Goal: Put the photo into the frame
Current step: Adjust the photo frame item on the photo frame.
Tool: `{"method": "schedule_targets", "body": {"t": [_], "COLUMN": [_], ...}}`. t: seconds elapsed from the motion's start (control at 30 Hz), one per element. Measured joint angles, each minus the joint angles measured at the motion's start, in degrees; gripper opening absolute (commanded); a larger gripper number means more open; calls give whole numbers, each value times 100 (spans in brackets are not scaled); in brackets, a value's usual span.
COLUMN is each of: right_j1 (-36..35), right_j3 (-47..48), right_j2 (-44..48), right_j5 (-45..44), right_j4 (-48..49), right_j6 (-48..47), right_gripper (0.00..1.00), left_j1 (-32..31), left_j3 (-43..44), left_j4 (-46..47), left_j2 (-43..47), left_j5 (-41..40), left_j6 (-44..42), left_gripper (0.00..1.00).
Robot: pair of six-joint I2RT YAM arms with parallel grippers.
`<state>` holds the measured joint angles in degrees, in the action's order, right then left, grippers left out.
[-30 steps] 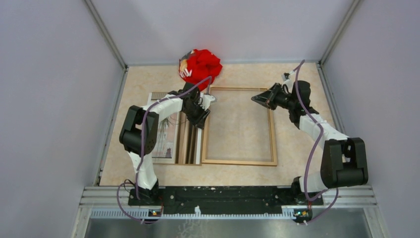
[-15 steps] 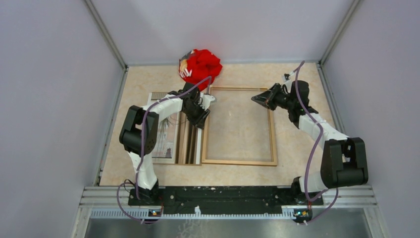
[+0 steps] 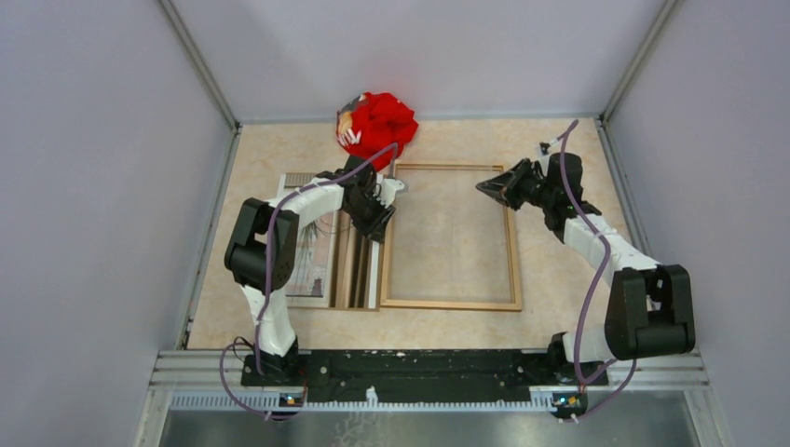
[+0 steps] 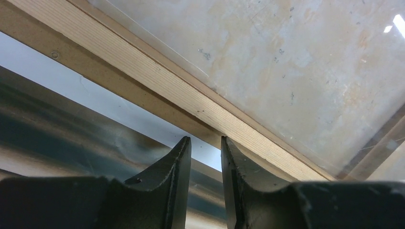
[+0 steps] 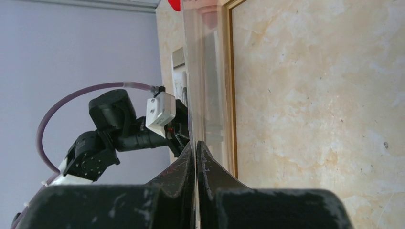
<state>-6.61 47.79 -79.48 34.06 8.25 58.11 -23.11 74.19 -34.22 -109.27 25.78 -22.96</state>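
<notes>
The brown wooden frame (image 3: 510, 251) lies flat at mid-table; its rail also shows in the left wrist view (image 4: 157, 81) and the right wrist view (image 5: 230, 95). The photo (image 3: 315, 256) lies left of it, partly under my left arm and on top of the brown backing board (image 3: 359, 275). My right gripper (image 3: 484, 186) is shut on the edge of a clear sheet (image 5: 203, 71) and holds it tilted up over the frame's far right part; its jaws (image 5: 196, 145) pinch the sheet. My left gripper (image 3: 377, 223) hovers at the frame's left rail, its jaws (image 4: 206, 143) slightly apart and empty.
A red crumpled bag (image 3: 375, 124) lies at the back, just beyond the frame's far left corner. Grey walls enclose the table on three sides. The clear sheet (image 4: 286, 62) also covers the frame opening in the left wrist view.
My right gripper has shifted slightly right with the clear sheet. My left arm has not moved.
</notes>
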Motion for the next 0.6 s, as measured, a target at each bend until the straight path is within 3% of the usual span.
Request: {"method": "schedule_targets", "body": {"t": [0.6], "right_j1": [2], "right_j3": [-96], "right_j2": [24], "right_j5": [-297], "right_j4": [-273], "right_j6": [24], "right_gripper": [0], "left_j1": [0], "left_j3": [0], "left_j4": [-7], "left_j2": [0], "left_j5": [9], "left_j6": [-2], "left_gripper": [35]}}
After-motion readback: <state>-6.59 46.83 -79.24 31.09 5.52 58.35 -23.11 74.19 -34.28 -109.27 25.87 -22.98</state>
